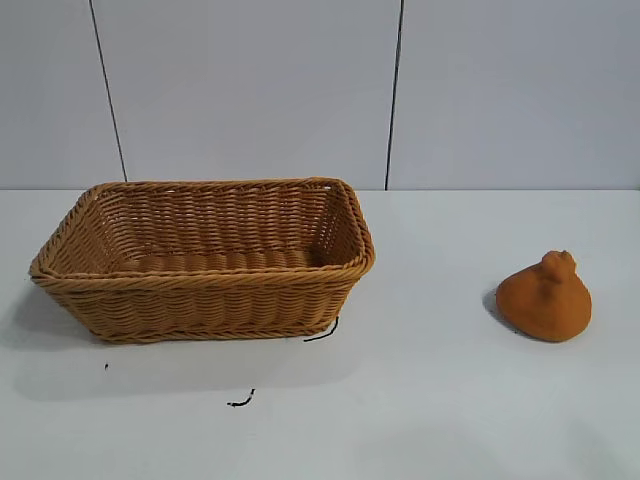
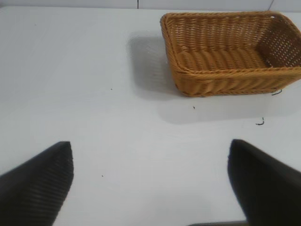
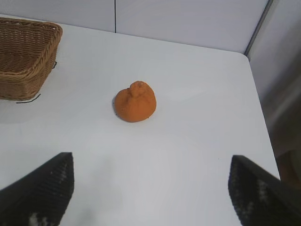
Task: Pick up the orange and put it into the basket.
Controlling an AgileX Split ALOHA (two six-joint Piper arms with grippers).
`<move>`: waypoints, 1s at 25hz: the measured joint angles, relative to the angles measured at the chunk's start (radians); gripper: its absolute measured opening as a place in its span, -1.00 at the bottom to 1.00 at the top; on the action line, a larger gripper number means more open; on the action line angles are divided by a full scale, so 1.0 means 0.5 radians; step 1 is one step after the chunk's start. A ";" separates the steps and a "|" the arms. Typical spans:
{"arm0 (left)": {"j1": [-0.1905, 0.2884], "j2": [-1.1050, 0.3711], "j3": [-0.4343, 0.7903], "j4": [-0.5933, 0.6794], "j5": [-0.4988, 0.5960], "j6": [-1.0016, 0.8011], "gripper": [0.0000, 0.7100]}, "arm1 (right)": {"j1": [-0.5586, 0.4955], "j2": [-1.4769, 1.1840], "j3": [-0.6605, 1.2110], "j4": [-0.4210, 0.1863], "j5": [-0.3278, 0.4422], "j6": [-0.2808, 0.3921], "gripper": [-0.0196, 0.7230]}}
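The orange [image 1: 545, 298], a matte brownish-orange lump with a small knob on top, sits on the white table at the right; it also shows in the right wrist view [image 3: 135, 102]. The wicker basket [image 1: 205, 290] stands at the left, empty, and shows in the left wrist view [image 2: 225, 75] and partly in the right wrist view [image 3: 23, 61]. My right gripper [image 3: 150, 162] is open and empty, well short of the orange. My left gripper [image 2: 150, 150] is open and empty, away from the basket. Neither arm shows in the exterior view.
Small black marks [image 1: 240, 401] lie on the table in front of the basket, with another at its corner [image 1: 322, 331]. The table's edge [image 3: 257, 99] runs close beyond the orange in the right wrist view. A grey panelled wall stands behind.
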 joint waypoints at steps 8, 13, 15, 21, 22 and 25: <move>0.000 0.000 0.000 0.000 0.000 0.000 0.80 | 0.000 0.138 -0.080 0.000 0.054 0.019 0.73; 0.000 0.000 0.000 0.000 0.000 0.000 0.80 | 0.000 0.714 -0.308 0.000 0.112 0.148 0.73; 0.000 0.000 0.000 0.000 0.000 0.000 0.80 | 0.000 0.975 -0.429 0.000 0.112 0.200 0.73; 0.000 0.000 0.000 0.000 0.002 0.000 0.80 | 0.000 1.822 -0.811 0.000 0.104 0.244 0.73; 0.000 0.000 0.000 0.000 0.002 0.000 0.80 | 0.000 1.964 -0.883 0.000 0.095 0.244 0.73; 0.000 0.000 0.000 0.000 0.002 0.000 0.80 | 0.000 2.359 -1.089 0.005 0.045 0.247 0.73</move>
